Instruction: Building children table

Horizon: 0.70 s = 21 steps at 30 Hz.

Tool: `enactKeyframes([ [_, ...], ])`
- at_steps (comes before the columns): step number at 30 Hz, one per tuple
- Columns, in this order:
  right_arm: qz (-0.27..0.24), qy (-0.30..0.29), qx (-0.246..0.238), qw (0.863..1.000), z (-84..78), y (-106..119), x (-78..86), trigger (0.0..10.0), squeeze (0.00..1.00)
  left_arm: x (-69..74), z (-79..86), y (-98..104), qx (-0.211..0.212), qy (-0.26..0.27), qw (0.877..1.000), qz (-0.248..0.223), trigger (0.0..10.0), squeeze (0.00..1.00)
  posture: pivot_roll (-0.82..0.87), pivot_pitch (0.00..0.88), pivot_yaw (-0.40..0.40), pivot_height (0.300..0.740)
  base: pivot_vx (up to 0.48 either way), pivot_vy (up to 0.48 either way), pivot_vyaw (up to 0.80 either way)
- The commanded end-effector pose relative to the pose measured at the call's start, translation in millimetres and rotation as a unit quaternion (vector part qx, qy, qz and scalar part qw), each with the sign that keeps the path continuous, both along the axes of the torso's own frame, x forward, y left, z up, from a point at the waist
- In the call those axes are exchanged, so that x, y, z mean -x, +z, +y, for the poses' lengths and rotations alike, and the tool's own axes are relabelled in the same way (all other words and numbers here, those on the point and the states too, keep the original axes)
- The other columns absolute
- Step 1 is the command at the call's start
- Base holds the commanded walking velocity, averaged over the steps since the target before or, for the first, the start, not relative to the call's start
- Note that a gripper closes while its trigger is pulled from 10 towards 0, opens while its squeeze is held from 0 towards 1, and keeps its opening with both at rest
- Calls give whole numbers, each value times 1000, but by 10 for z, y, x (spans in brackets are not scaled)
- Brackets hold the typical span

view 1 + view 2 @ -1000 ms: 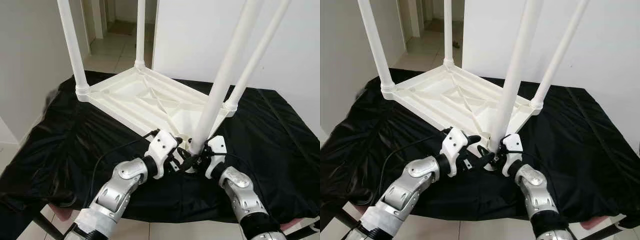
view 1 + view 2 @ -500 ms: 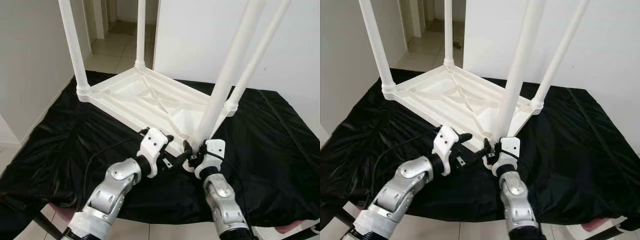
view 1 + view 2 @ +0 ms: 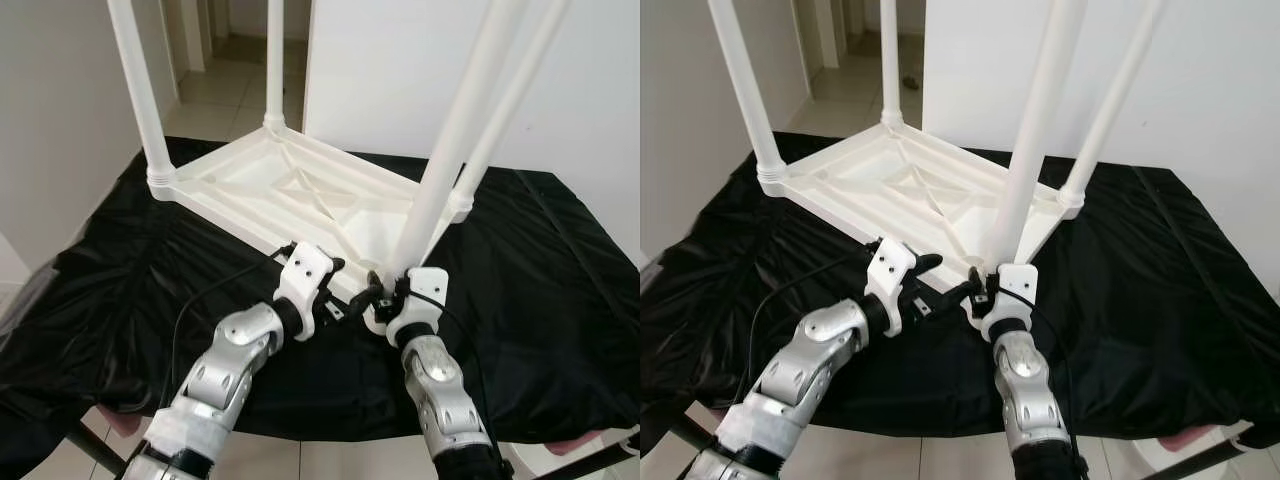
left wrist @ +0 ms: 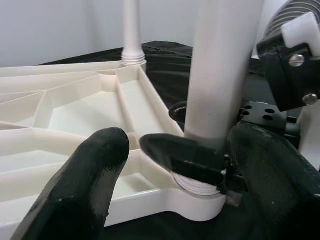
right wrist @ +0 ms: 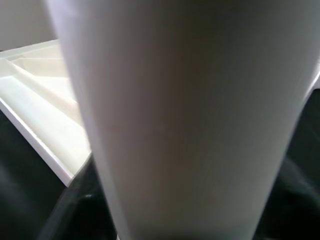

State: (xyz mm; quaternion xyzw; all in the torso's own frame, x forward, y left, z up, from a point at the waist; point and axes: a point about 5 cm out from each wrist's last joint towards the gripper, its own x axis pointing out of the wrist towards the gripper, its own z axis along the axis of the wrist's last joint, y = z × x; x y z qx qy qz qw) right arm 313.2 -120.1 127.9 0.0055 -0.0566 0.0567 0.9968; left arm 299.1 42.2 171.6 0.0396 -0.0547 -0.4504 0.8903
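Observation:
A white plastic children's table (image 3: 300, 195) lies upside down on the black cloth (image 3: 120, 290), its legs pointing up. The near leg (image 3: 450, 140) stands in the front right corner socket (image 4: 200, 200). My right gripper (image 3: 385, 296) is at this leg's base, shut on it; the leg (image 5: 185, 120) looms very close in the right wrist view. One of its black fingers (image 4: 185, 157) crosses the base in the left wrist view. My left gripper (image 3: 345, 287) is open just left of the socket, its fingers (image 4: 90, 180) spread on either side of the leg without touching it.
Three other legs (image 3: 140, 90) rise from the left, far and right corners. A white wall (image 3: 400, 70) stands behind the cloth-covered surface, and a tiled hallway (image 3: 215, 95) opens at the back left. The cloth's front edge (image 3: 330, 425) is close below my arms.
My right forearm has swung in from the right and now points straight up at the leg base. The left gripper has drawn back slightly to the left. The table has not moved.

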Motion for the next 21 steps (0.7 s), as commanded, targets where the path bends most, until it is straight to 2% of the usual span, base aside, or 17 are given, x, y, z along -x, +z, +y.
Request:
enactKeyframes([
  [1,8,12,8,1000,51,-41,-12,10000,1000,-45,-15,16,10,48,999,-1,10000,0,44,78,-58,740,0,0,0],
  [6,0,36,-1,999,150,-2,-2,10000,1000,-55,-71,83,21,46,999,-10,10000,0,51,64,-65,740,0,0,0],
  [8,-8,62,-6,998,199,32,26,10000,1000,-62,-68,87,24,48,998,-10,10000,0,50,55,-67,740,0,0,0],
  [9,-13,96,-7,995,221,56,45,10000,157,-59,-62,82,24,48,998,-10,10000,0,49,48,-70,740,0,0,0],
  [10,-16,120,-7,993,235,73,59,10000,157,-57,-58,79,24,48,998,-10,10000,0,49,48,-70,740,0,0,0],
  [11,-16,120,-7,993,235,73,59,10000,157,-57,-58,79,24,48,998,-10,10000,0,49,48,-70,740,0,0,0],
  [12,-15,151,-12,988,233,83,70,10000,0,-51,-58,68,22,46,999,-10,10000,0,47,36,-71,740,0,0,0],
  [15,-17,224,-11,974,109,109,96,10000,0,-6,-90,45,26,29,999,-6,10000,0,49,21,-79,740,0,0,0],
  [17,-15,251,-2,968,20,113,103,10000,0,34,-123,52,27,12,1000,-6,10000,0,47,14,-82,740,0,0,0],
  [19,-15,251,-2,968,20,113,103,10000,0,34,-123,52,27,12,1000,-6,10000,0,47,14,-82,740,0,0,0],
  [20,-2,278,17,960,-98,97,105,10000,0,90,-154,39,14,-8,1000,-10,10000,0,43,10,-81,740,0,0,0],
  [21,-2,278,17,960,-98,97,105,10000,0,90,-154,39,14,-8,1000,-10,10000,0,43,10,-81,740,0,0,0],
])
